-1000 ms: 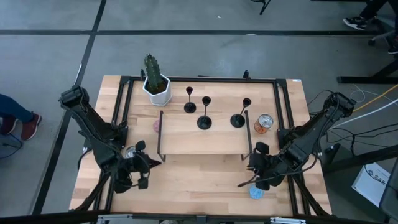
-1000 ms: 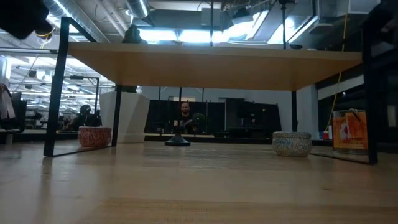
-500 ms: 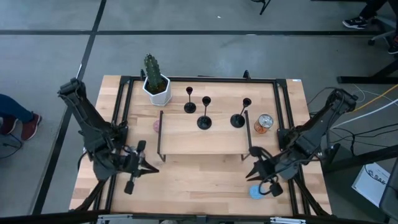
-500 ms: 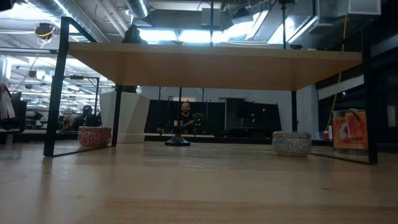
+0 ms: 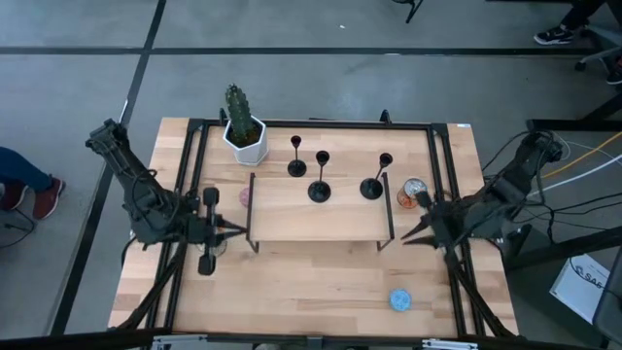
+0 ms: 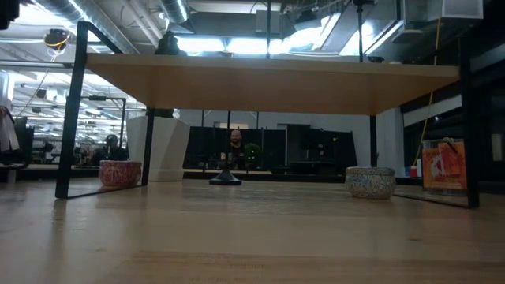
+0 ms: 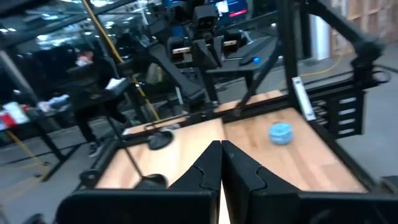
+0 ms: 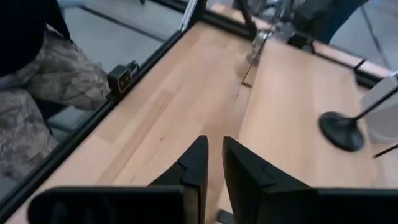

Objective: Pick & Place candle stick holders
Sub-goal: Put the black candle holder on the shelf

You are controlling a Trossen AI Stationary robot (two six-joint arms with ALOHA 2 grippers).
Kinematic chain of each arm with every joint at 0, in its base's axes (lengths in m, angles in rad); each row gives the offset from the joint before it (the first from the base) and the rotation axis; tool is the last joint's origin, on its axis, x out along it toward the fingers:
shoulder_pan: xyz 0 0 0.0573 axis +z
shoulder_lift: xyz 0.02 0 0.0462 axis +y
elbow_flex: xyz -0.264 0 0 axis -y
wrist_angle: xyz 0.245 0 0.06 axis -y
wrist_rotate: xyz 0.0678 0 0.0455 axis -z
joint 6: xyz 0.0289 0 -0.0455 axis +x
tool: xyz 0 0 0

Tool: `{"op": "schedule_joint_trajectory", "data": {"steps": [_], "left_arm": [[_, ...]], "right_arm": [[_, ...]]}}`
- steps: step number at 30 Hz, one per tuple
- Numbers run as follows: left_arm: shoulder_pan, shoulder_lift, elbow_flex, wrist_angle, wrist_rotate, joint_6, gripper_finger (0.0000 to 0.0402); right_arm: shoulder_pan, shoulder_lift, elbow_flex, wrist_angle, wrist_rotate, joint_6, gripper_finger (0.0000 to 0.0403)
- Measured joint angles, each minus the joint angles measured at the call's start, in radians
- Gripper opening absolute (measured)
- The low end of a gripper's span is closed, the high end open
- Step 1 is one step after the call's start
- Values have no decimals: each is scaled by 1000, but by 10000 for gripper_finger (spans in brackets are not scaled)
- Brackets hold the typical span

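**Both hands empty, three holders standing on and behind the shelf**

The three candle stick holders stand upright at the far middle of the table (image 5: 292, 292). The left holder (image 5: 296, 167) sits behind the raised wooden shelf (image 5: 316, 219), on the table top just right of the potted cactus (image 5: 243, 131). The middle holder (image 5: 319, 191) and the right holder (image 5: 371, 188) have their round bases on the shelf's far edge, well apart from each other.

The left hand (image 5: 236, 231) hovers at the shelf's left end, fingers pressed fully together and holding nothing. The right hand (image 5: 408, 236) hovers at the shelf's right end, fingers nearly together with a thin gap (seen clearly in its own wrist view) and also empty. Each points inward along the shelf, likely so either arm can reach a holder without crossing the other.

A can (image 5: 413, 192) stands just right of the right holder, crowding any approach there. A blue tin (image 5: 399, 299) lies near the front right; a pink tin (image 5: 244, 197) sits by the shelf's left leg.

No holder is gripped yet.
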Motion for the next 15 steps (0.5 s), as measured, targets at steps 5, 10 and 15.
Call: {"op": "schedule_joint_trajectory", "data": {"steps": [5, 10, 15], "left_arm": [[66, -4, 0, -1, 3, 62, 2], [131, -4, 0, -1, 11, 109, 2], [214, -4, 0, 24, 85, 170, 2]], "right_arm": [[-2, -121, -60, 67, 1, -65, 53], [-2, -227, -225, 303, 0, -196, 53], [-2, -304, -390, 501, -3, -286, 53]]}}
